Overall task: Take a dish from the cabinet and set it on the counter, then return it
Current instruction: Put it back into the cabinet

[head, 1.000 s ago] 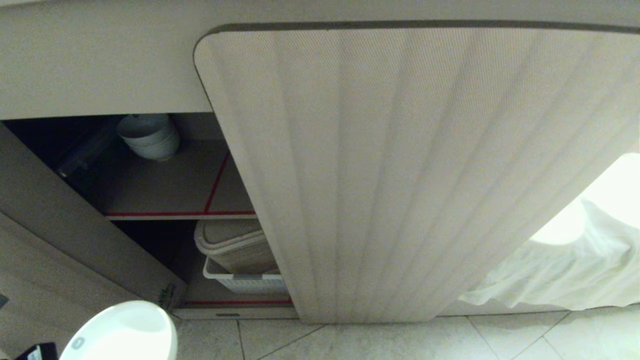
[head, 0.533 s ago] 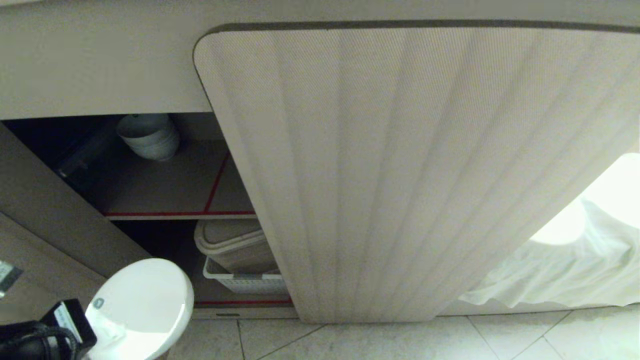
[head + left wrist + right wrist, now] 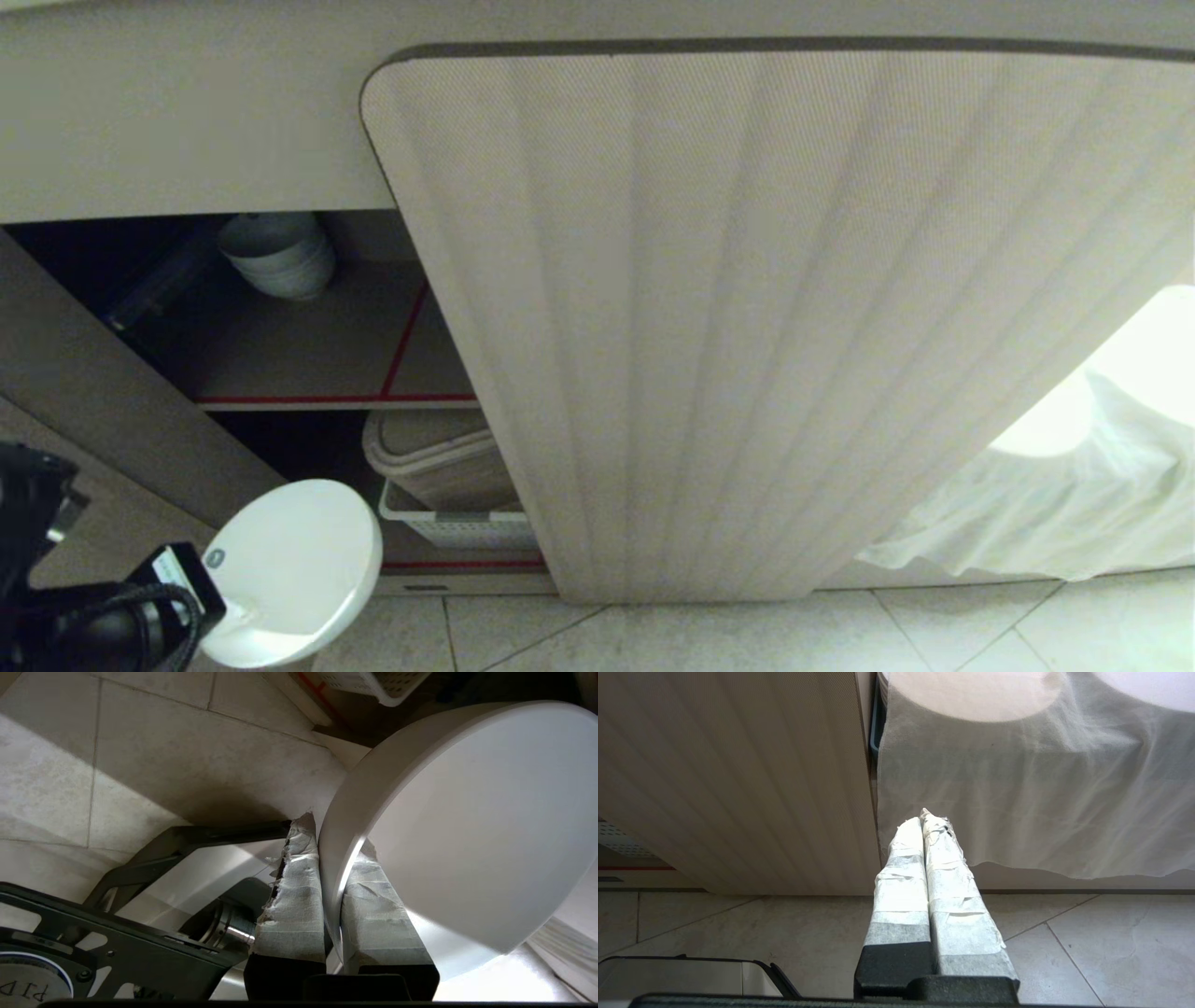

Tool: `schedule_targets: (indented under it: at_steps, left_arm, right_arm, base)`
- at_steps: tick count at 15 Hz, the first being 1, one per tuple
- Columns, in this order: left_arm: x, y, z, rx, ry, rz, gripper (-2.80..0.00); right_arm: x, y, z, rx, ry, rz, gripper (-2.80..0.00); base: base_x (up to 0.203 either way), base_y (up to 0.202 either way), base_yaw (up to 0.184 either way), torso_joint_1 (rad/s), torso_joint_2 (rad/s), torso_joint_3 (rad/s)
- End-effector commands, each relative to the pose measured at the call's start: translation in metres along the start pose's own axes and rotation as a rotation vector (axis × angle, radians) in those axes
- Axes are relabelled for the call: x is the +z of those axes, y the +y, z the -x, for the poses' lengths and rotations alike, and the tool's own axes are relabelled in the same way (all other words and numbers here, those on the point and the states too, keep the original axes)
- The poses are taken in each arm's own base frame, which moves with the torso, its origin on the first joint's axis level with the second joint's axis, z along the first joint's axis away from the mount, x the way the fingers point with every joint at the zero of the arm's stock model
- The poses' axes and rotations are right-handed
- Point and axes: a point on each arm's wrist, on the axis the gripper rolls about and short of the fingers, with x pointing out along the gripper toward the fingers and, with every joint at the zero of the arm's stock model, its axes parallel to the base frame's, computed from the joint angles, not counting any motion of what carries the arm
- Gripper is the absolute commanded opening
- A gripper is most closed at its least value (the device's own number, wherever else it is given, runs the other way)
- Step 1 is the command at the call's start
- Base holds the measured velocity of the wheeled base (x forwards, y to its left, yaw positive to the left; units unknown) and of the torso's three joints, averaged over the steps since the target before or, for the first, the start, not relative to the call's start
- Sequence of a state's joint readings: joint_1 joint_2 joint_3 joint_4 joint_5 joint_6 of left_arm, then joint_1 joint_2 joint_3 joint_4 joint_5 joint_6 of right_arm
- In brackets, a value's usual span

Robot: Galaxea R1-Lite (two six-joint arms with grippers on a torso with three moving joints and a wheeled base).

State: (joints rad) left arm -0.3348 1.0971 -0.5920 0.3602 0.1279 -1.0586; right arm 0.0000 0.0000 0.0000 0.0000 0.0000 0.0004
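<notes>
We see the dish (image 3: pixel 299 565), a small round white bowl, low in the left corner of the head view. It is up in the air, over the floor tiles (image 3: pixel 747 635), just in front of the open part of the cabinet (image 3: pixel 327 373). It is tipped, so we look into its shiny inside. A small dark mark sits near its rim.

The left gripper (image 3: pixel 334 868) has the dish. Its two taped fingers (image 3: pixel 294 905) pinch the rim, one on the outside and one on the inside, almost closed with only the thin wall between them.

Behind the dish, a white basket (image 3: pixel 457 523) sits on the bottom shelf with a beige box in it. On the shelf above, far back, we see a stack of white bowls (image 3: pixel 278 254). Thin red lines edge the shelves. A big ribbed door (image 3: pixel 766 327) fills the middle.

The right gripper (image 3: pixel 927 819) hangs by the door, near a white cloth (image 3: pixel 1017 788). Its taped fingers are pressed together with nothing between them.
</notes>
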Motion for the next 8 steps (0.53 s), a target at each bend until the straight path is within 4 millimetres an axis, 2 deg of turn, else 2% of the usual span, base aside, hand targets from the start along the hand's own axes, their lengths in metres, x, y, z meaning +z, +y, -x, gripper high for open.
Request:
schedule_targets:
  at_steps: [1, 8]
  left_arm:
    - [0.002, -0.005, -0.008, 0.034, 0.015, 0.011, -2.8]
    - [0.017, -0.037, -0.028, 0.058, 0.028, 0.102, -2.8]
  right_arm:
    - [0.0, 0.0, 0.0, 0.0, 0.0, 0.0, -2.8]
    - [0.0, 0.0, 0.0, 0.0, 0.0, 0.0, -2.8]
  base:
    - [0.0, 0.0, 0.0, 0.0, 0.0, 0.0]
    - [0.0, 0.0, 0.0, 0.0, 0.0, 0.0]
